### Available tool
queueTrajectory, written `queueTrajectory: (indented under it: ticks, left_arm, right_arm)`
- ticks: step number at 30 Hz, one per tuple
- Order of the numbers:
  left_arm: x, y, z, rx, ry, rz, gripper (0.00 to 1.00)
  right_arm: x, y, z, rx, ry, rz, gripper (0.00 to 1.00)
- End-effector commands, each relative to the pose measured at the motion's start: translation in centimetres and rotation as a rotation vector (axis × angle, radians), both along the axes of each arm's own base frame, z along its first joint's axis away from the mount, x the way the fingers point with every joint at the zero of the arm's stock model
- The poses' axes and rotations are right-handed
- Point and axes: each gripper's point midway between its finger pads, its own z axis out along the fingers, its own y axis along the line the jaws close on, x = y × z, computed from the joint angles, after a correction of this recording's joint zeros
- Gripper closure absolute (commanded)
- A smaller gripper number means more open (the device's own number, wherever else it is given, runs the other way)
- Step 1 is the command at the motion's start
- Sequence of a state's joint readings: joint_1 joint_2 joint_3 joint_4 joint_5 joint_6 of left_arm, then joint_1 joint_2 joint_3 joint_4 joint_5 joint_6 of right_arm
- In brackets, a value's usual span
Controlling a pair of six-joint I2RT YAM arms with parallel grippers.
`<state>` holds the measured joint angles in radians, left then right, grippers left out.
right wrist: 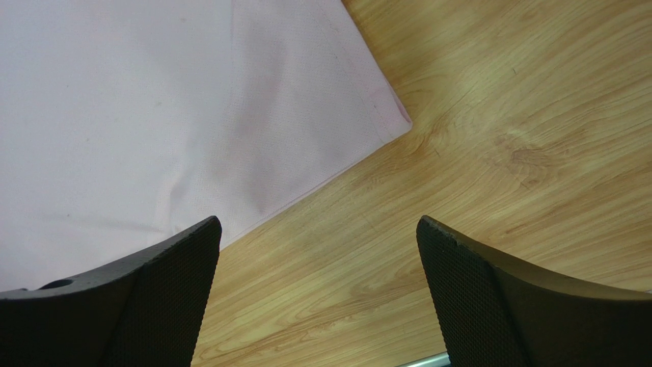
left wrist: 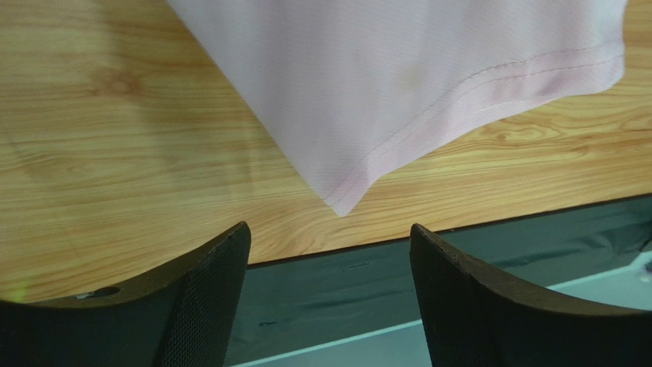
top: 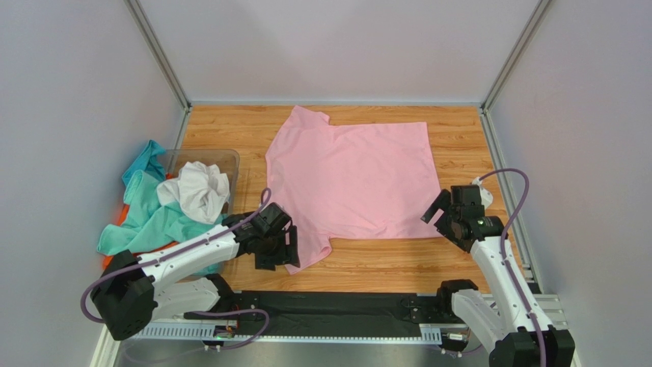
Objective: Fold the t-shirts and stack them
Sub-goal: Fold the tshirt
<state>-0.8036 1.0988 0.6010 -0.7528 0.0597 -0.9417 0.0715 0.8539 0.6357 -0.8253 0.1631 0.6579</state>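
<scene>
- Five shirts are in my view. The pink shirt (top: 352, 180) lies spread flat mid-bench (top: 229, 126), with its sleeves toward the left and its hem toward the right.
- The teal shirt (top: 149, 214), blue shirt, white shirt (top: 197, 189) and orange shirt (top: 115, 222) sit heaped at the bench's left edge, on and around the clear bin (top: 229, 157). The white one is on top, and the orange one is mostly buried under the teal.
- The left pincer (top: 279, 248) is at the pink shirt's near-left sleeve. It stands wide and holds nothing. On its wrist camera the sleeve's stitched corner lies just ahead of the tips, over bare wood.
- The right pincer (top: 444, 214) is at the shirt's near-right hem corner. It is spread wide and holds nothing. On its wrist camera one finger is over pink fabric and the other over wood.
</scene>
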Motion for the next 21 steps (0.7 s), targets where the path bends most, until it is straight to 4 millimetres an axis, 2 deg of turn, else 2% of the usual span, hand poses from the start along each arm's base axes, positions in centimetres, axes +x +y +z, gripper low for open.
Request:
queueTrajectory:
  ticks: [1, 5, 6, 7, 11, 13, 17, 20, 21]
  left_arm:
    - [1.6, -3.2, 0.9, -0.12, -0.04, 0.02, 0.19]
    - [1.5, -3.5, -0.5, -0.099, -0.006, 0.003, 0.3]
    - [1.5, -3.5, -0.7, -0.092, 0.001, 0.006, 0.39]
    - [1.5, -3.5, -0.9, -0.086, 0.008, 0.006, 0.42]
    - [1.1, -3.0, -2.1, -0.047, 0.041, 0.004, 0.46]
    - [0.9, -2.8, -2.5, -0.037, 0.051, 0.006, 0.55]
    - [0.5, -2.3, -3.2, -0.01, 0.072, 0.006, 0.63]
    - [0.1, -1.7, -3.5, 0.021, 0.093, 0.01, 0.76]
    - [0.0, -1.5, -3.6, 0.035, 0.1, 0.012, 0.86]
  right_arm:
    - [0.3, -1.0, 0.2, -0.025, -0.029, -0.048, 0.0]
    - [0.2, -1.4, -0.2, -0.019, -0.028, -0.084, 0.0]
    - [0.2, -1.5, -0.4, -0.015, -0.026, -0.093, 0.0]
    - [0.2, -1.5, -0.5, -0.012, -0.024, -0.101, 0.0]
    - [0.2, -2.4, -1.3, -0.001, -0.012, -0.153, 0.0]
    - [0.3, -2.4, -1.8, 0.015, -0.009, -0.159, 0.0]
    - [0.6, -2.5, -2.6, 0.044, -0.001, -0.177, 0.0]
    - [0.6, -2.4, -3.0, 0.056, 0.011, -0.178, 0.0]
    - [0.6, -2.4, -3.0, 0.057, 0.013, -0.177, 0.0]
